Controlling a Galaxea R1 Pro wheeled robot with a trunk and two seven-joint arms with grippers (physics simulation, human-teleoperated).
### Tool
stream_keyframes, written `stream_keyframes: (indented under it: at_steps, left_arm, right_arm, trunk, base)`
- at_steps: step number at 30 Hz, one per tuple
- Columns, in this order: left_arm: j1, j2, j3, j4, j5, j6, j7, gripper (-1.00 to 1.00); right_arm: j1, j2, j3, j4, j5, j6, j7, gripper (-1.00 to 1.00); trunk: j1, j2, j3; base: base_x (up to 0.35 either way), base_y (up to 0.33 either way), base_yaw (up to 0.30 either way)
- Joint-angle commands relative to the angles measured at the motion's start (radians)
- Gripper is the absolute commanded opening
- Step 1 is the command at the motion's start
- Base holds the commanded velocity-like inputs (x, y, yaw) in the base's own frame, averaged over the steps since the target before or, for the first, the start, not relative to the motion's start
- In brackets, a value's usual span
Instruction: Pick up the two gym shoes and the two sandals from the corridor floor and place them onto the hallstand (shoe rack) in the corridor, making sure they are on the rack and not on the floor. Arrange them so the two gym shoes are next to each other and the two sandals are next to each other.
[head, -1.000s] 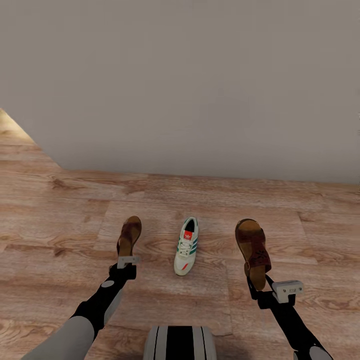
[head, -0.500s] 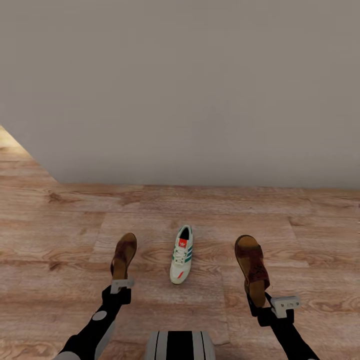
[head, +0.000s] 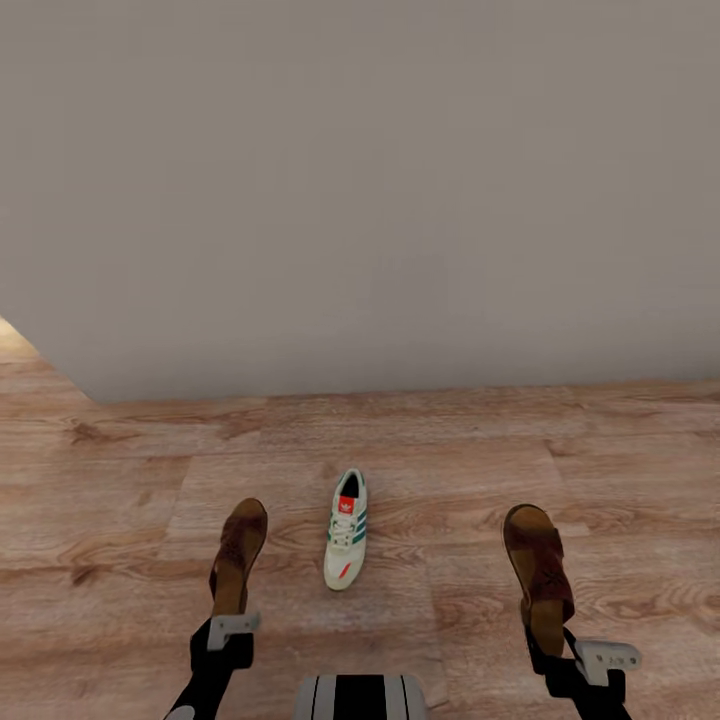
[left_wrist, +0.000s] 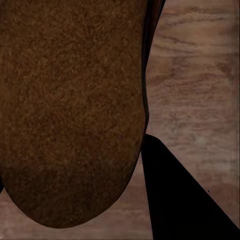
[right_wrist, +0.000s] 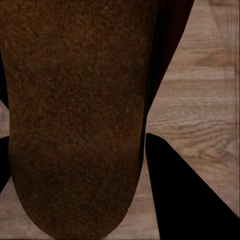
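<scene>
Each hand carries one dark brown sandal by its heel, held above the wood-plank corridor floor (head: 120, 480). My left gripper (head: 228, 622) is shut on the left sandal (head: 238, 555), whose tan footbed (left_wrist: 70, 110) looms close in the left wrist view. My right gripper (head: 552, 640) is shut on the right sandal (head: 540, 572), its footbed (right_wrist: 75, 110) close in the right wrist view beside a dark finger (right_wrist: 190, 195). One cream-white gym shoe (head: 346, 527) with green stripes and a red tongue label lies on the floor between the two sandals. The second gym shoe and the hallstand are out of view.
A plain grey wall (head: 360, 180) rises straight ahead, meeting the floor just beyond the gym shoe. The wall's corner lies at the far left, where floor runs on past it. My trunk's top (head: 360, 698) shows at the bottom middle.
The whole picture has slid down: the camera moved. Both arms have drawn back toward me with their sandals, and the right sandal now sits farther right of the gym shoe.
</scene>
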Motion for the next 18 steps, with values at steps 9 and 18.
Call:
stream_keyframes:
  at_steps: [9,18]
  left_arm:
    - [0.094,0.006,0.003,-0.033,0.007,-0.069,0.013,-1.0]
    - [0.196,0.027,0.003,-0.146,0.012,-0.074,0.017,-1.0]
  right_arm:
    - [0.0,0.002,-0.076,0.148,0.005,-0.155,0.006,-1.0]
    - [0.0,0.006,-0.082,0.262,0.005,-0.202,0.007,-1.0]
  trunk:
    - [-0.004,0.002,0.047]
    - [-0.008,0.004,0.095]
  base:
    - [0.0,0.0,-0.172]
    - [0.0,0.0,-0.134]
